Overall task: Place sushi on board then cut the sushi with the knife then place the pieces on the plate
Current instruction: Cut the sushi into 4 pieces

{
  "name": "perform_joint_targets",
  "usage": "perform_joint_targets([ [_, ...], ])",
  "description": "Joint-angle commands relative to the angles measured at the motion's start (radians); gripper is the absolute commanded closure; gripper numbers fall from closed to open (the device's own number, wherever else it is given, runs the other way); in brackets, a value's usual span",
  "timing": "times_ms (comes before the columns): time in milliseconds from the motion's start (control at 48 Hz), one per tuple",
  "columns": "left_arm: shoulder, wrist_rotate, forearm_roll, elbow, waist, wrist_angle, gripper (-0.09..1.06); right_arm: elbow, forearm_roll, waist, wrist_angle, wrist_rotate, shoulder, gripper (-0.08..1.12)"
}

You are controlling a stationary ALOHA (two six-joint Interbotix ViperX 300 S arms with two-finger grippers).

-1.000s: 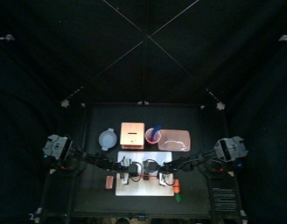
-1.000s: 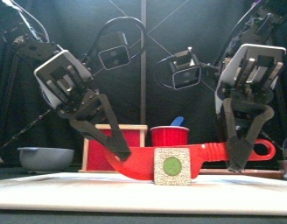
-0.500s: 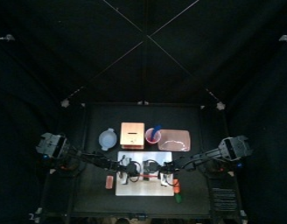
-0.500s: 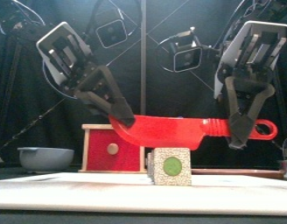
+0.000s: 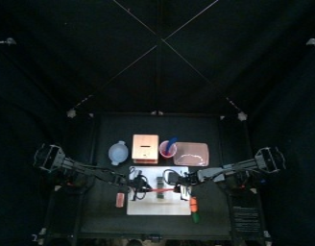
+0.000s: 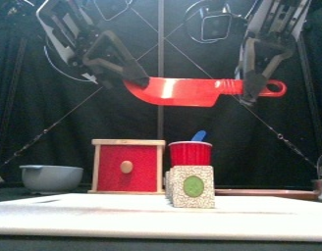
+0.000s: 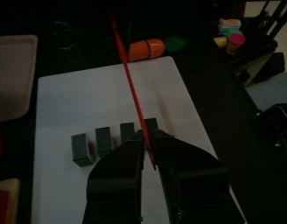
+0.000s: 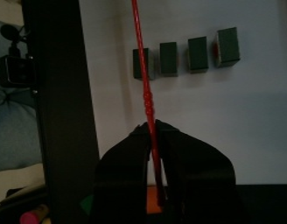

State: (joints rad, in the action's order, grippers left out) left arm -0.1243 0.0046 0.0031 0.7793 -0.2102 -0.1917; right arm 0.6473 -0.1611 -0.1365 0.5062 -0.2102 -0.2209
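You see the knife [image 6: 190,91] bright red, high in the middle of the front view, against the black curtain [image 6: 161,127]. At bottom centre, the sushi [image 6: 191,186] shows you a pale speckled face with a green oval in its middle. Just behind it, the cup [image 6: 190,154] is red, with a blue knife [image 6: 198,136] poking above its rim. Left of that, the box [image 6: 127,167] is pale wood with a red front. At lower left, the bowl [image 6: 51,176] is blue-grey. The board [image 6: 150,218] along the bottom is white. In the top view the tray [image 5: 190,152] is pink. The left wrist view shows a toy [image 7: 152,47], orange with a green end.
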Motion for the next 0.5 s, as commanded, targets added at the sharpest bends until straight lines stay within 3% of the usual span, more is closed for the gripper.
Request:
perform_joint_targets([
  [21, -0.025, 0.000, 0.006, -0.005, 0.006, -0.008, 0.43, -0.021, 0.003, 0.015, -0.003, 0.000, -0.034, 0.53],
  [208, -0.025, -0.002, 0.003, 0.002, 0.018, -0.021, 0.38, -0.025, 0.008, 0.015, -0.006, 0.000, -0.032, 0.53],
  [500, -0.025, -0.002, 0.003, 0.006, 0.032, -0.023, 0.21, -0.017, 0.008, 0.015, -0.006, -0.002, -0.032, 0.53],
])
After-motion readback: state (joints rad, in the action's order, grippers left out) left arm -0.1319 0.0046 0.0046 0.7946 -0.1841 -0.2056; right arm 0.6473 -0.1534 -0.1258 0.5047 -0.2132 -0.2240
